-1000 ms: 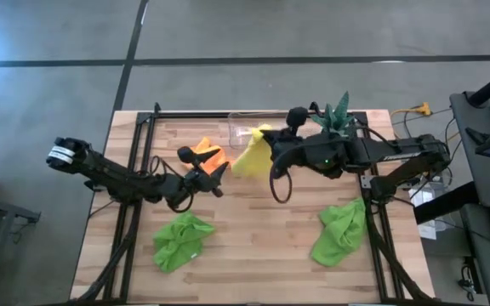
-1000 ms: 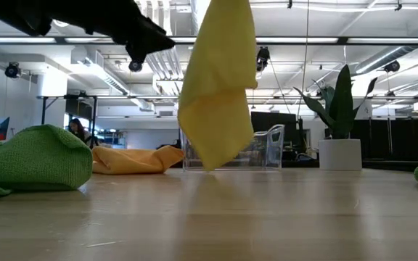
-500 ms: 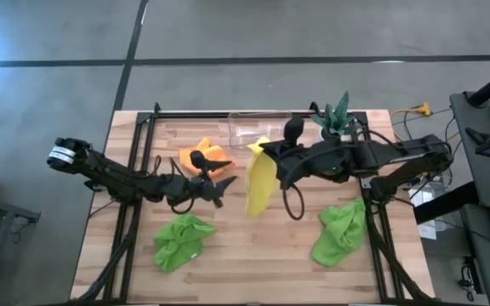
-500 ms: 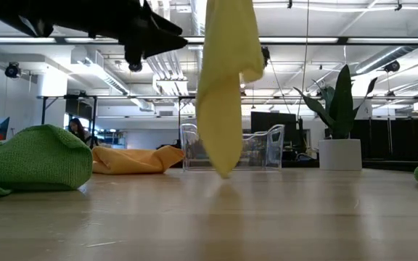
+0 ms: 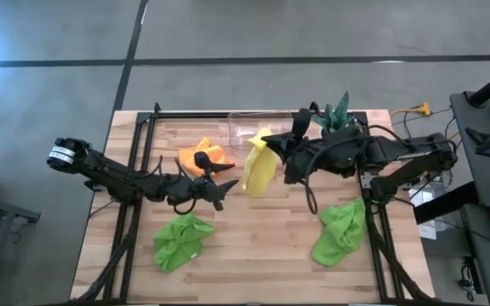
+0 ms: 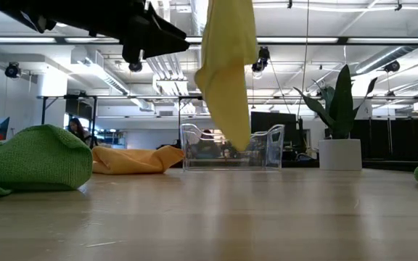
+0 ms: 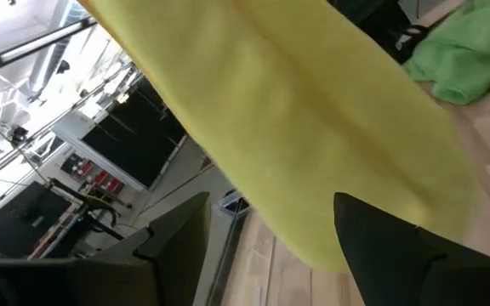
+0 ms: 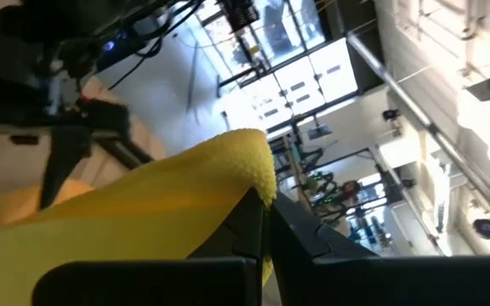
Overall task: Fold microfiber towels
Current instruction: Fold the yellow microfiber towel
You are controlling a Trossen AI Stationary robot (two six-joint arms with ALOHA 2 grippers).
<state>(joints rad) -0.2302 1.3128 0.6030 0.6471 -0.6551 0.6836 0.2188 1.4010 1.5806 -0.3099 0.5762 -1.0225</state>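
Yellow towel (image 5: 259, 170) is held up off the table (image 5: 262, 255) by the right gripper (image 5: 268, 146), jaws clamped on its top edge; it hangs in front of the clear bin (image 6: 231, 148). Left gripper (image 5: 225, 175) is held w/ fingers spread, nothing in them, just beside the hanging towel. Orange towel (image 5: 204, 155) lies behind the left gripper; two green towels (image 5: 182, 240) (image 5: 340, 231) are bunched nr the front corners.

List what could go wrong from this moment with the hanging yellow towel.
1. The right gripper pinches the yellow towel by one edge only; it may slip out.
2. The left gripper is open beside the dangling cloth and may miss its free corner.
3. The towel hangs close to the clear bin and may snag on it.
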